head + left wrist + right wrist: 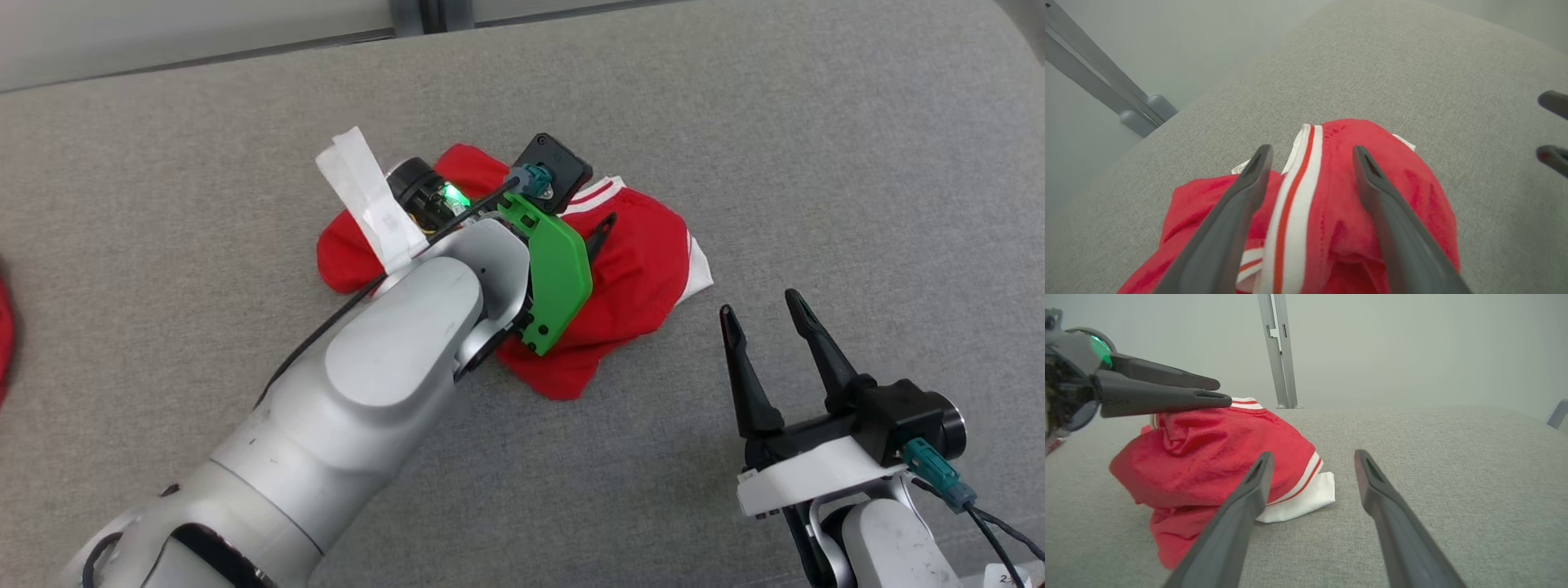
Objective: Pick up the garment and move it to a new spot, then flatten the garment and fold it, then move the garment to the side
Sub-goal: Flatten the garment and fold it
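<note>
Head view: crumpled red garment with white, red-striped trim [645, 269] lies at centre frame on the grey woven-fabric worktop [816, 163]. The pale left forearm crosses from lower left over the heap. The left hand [594, 237] is mostly hidden behind a bright green plastic wrist plate [557, 278]; one dark finger [602, 229] shows above the red cloth. A strip of white tape [363, 196] sticks up left of the wrist. The right hand [759, 304] sits at lower right, jaws spread, nothing in them, near the garment's white corner but apart from it. A red sliver [4, 327] at the left edge, too little to identify. Left wrist view: both fingers splayed wide over the garment [1412, 183], a white-and-red striped band running up between them; no cloth pinched. A small white label [1240, 166] peeks out by the left fingertip. Two dark tips of the right hand [1551, 130] at the right edge. Grey metal rails [1094, 73] at upper left. Right wrist view: own fingers apart and empty over bare fabric, the garment [1208, 457] at centre left with its white hem beside the left finger. The left hand [1224, 393] enters from upper left, fingers level over the top of the heap; cannot tell whether they touch it. Grey upright post [1280, 351] at top centre.
</note>
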Controlling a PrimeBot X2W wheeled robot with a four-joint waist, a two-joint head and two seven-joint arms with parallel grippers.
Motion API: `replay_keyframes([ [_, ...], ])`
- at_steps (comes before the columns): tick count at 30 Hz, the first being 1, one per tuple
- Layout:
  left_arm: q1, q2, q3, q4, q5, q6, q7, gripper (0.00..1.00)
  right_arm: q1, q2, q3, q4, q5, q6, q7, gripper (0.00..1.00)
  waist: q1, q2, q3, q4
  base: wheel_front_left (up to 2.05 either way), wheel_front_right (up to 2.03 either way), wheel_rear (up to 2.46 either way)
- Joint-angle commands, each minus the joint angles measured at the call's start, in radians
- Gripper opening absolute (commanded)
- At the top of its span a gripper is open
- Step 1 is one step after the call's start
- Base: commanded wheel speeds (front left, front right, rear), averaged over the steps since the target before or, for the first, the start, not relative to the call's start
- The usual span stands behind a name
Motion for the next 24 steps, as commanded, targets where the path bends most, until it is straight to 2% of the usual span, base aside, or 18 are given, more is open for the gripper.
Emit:
replay_keyframes([
  [1,-0.03,0.007,-0.015,0.025,-0.008,0.011,-0.003,1.0,-0.017,-0.001,0.007,-0.006,0.005,-0.002,-0.001,1.0,-0.0001,0.0,0.067,-0.055,0.0,0.0,0.0],
  [5,-0.063,0.007,-0.071,0.1,-0.015,0.023,-0.001,1.0,-0.024,-0.001,0.006,-0.01,0.015,-0.002,-0.001,1.0,-0.0001,0.0,0.091,-0.063,0.0,0.0,0.0],
  [9,-0.074,0.006,-0.127,0.14,-0.032,0.007,0.016,1.0,-0.029,-0.001,0.003,-0.008,0.024,-0.002,-0.001,1.0,-0.0001,0.0,0.1,-0.062,0.0,0.0,0.0],
  [11,-0.08,0.006,-0.149,0.139,-0.045,-0.005,0.001,0.14,-0.032,-0.001,0.001,-0.006,0.029,-0.002,-0.001,1.0,-0.0001,0.0,0.099,-0.061,0.0,0.0,0.0],
  [12,-0.083,0.006,-0.157,0.136,-0.053,-0.012,-0.015,0.0,-0.032,-0.001,0.0,-0.005,0.033,-0.002,-0.001,1.0,-0.0001,0.0,0.097,-0.06,0.0,0.0,0.0],
  [19,-0.117,0.006,-0.18,0.112,-0.108,-0.028,-0.174,0.0,-0.029,-0.002,-0.011,0.01,0.062,-0.002,-0.001,1.0,-0.0001,0.0,0.05,-0.068,0.0,0.0,0.0],
  [21,-0.149,0.006,-0.166,0.083,-0.151,-0.031,-0.255,0.0,-0.016,0.0,-0.006,0.026,0.071,-0.002,-0.001,1.0,-0.0001,0.0,0.02,-0.076,0.0,0.0,0.0],
  [24,-0.176,0.006,-0.135,0.046,-0.23,-0.034,-0.304,0.0,-0.008,-0.001,0.009,0.039,0.077,-0.002,-0.001,1.0,-0.0001,0.0,-0.013,-0.089,0.0,0.0,0.0],
])
